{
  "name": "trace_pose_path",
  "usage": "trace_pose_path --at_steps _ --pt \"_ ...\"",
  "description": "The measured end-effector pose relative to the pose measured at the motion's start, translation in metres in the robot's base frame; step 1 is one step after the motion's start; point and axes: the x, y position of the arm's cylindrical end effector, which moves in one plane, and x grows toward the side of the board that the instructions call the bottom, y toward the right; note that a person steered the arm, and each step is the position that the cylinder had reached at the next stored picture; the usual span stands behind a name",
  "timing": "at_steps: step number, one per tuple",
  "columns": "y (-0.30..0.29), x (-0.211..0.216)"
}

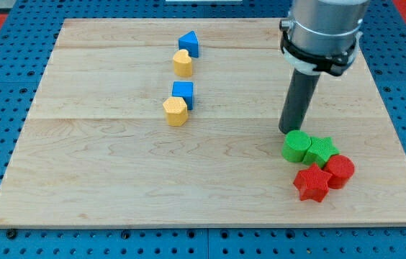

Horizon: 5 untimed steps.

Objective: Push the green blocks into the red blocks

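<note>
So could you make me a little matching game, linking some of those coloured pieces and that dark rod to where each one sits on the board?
Things:
1. green cylinder
2. red star
3. blue triangle
4. my tip

Places:
A. nearest the view's top, above a yellow block
B. just above the green cylinder
C. lowest of the cluster at the view's right
D. left of the green star, touching it

Pairs: 1-D, 2-C, 3-A, 4-B
</note>
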Motion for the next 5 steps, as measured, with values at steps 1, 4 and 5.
trace_pose_path --at_steps 1,4,5 --pt "-0.006 0.003" --pt "0.004 -0.018" --pt "-0.004 -0.043"
